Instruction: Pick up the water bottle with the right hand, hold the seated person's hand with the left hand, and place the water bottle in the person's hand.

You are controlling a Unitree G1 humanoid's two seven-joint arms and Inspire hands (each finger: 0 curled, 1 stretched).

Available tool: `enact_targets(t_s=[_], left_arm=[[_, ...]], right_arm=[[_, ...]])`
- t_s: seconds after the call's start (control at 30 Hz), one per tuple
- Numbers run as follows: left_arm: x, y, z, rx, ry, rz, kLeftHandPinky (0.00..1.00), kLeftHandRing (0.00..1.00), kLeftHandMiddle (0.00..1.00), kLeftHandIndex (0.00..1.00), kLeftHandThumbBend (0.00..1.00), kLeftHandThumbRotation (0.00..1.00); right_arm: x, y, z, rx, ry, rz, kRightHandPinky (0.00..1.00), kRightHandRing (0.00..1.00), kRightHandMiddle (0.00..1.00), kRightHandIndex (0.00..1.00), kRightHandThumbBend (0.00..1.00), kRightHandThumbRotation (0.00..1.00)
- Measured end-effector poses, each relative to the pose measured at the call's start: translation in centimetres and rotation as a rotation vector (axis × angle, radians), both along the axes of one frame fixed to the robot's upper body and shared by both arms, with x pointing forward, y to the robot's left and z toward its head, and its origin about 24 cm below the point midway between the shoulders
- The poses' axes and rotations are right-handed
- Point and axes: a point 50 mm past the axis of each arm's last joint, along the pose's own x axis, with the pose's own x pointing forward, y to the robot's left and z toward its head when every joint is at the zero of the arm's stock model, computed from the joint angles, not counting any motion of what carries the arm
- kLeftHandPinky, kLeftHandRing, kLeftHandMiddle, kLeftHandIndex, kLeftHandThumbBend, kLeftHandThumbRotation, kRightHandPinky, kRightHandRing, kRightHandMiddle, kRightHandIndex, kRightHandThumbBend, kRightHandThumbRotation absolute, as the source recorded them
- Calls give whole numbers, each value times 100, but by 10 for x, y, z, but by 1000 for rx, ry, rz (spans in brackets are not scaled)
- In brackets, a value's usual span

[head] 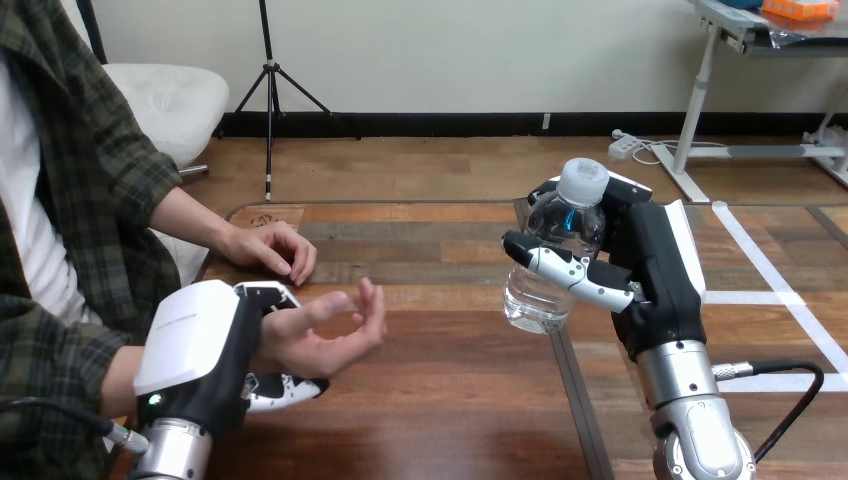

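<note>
Brown wooden planks make up the table, with a dark seam running from the near edge toward the far side, under the bottle. At the view's left the person's far hand rests palm down on the table, fingers loosely bent, near the far edge. The person's near hand lies closer to the robot, palm up and fingers slightly curled, just above the wood. The left hand comes in over the wrist, its white back facing up; its black-and-white fingers curl round the person's wrist from below and another digit wraps over the top, so it grips the wrist. A stretch of table separates the upturned palm from the bottle, which is well apart to the right and raised off the table. The right hand holds it about the middle, fingers closed across its front. The bottle is clear ribbed plastic with a white cap, nearly upright, its top leaning slightly right.
</note>
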Motion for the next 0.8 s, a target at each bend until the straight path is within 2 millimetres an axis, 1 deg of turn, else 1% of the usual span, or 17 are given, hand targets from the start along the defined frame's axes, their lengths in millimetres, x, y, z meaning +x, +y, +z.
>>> enact_targets(t_s=[0.33,0.8], left_arm=[[0,-9,4,-28,-27,-29,29,35,41,44,79,0],[-2,-27,10,-42,-57,-91,25,31,38,42,80,0]], right_arm=[[0,0,1,0,-2,0,38,41,45,47,62,0],[5,1,5,8,-16,11,34,39,44,46,60,0]])
